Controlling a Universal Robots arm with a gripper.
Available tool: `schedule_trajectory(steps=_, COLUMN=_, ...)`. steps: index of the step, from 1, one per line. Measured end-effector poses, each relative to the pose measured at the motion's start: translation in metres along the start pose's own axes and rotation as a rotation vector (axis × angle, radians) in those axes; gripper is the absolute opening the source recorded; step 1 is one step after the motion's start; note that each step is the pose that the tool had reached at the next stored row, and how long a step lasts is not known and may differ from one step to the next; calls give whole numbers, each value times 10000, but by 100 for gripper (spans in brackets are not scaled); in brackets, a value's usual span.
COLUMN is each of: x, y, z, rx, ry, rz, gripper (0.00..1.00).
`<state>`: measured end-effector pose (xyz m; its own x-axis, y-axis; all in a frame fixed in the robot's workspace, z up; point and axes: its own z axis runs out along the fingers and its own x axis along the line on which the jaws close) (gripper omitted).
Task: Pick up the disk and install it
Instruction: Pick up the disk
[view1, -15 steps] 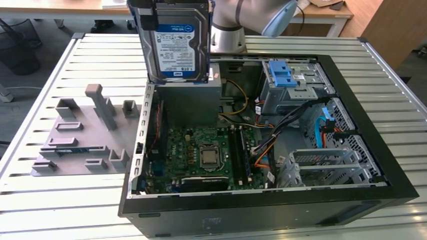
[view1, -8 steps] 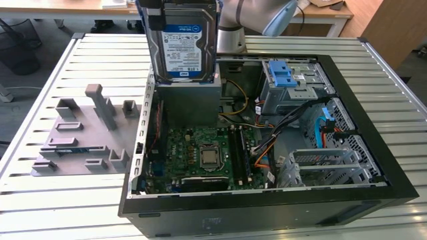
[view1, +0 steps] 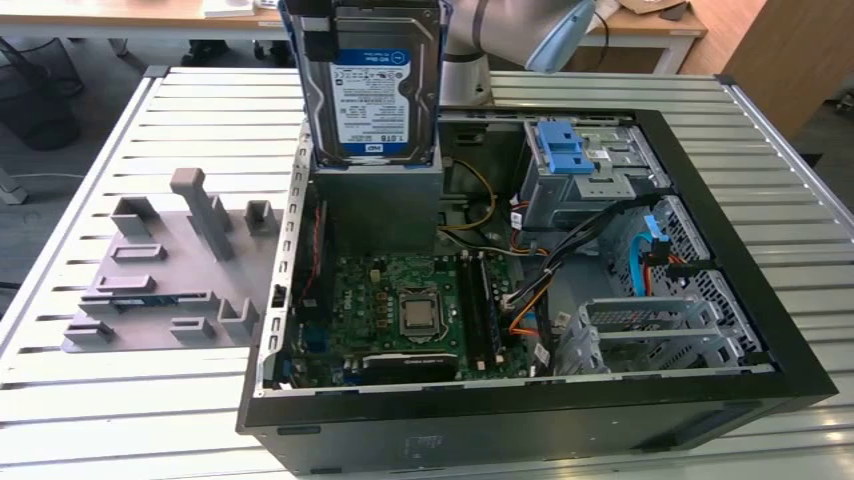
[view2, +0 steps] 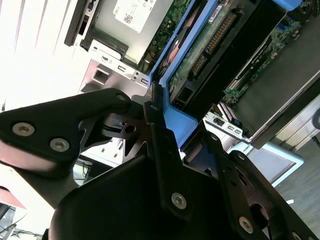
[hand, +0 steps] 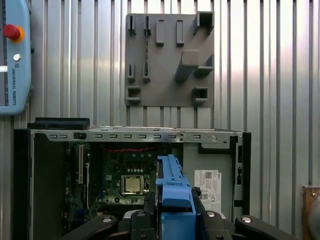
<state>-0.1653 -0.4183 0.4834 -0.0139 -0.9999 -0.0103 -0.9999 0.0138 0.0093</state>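
Gripper (view2: 162, 117) apparently clamps flat, blue-framed disk (view1: 371, 85).

1. Matte black metal tool (view2: 172, 125): flat, angular link plates joined at pivots.
2. Round silver screw heads (view2: 23, 129) stud those plates in both wrist views.
3. Silver-grey tubular arm (view1: 467, 60) with a light-blue joint cap (view1: 558, 35) in the exterior view.

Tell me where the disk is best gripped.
Probably by the blue carrier frame at its top end, from above, as the claw has it: the disk hangs upright over the open case, so its flat faces and lower end are free.
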Motion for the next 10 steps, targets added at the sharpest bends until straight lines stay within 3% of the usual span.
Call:
schedule_trajectory(steps=4, x=10, y=-5, z=0, rx=1, ry=-1, rz=-1, gripper=36)
schedule_trajectory(steps=10, x=91, y=-23, z=-1, rx=1, ry=-1, rz=40, gripper=36)
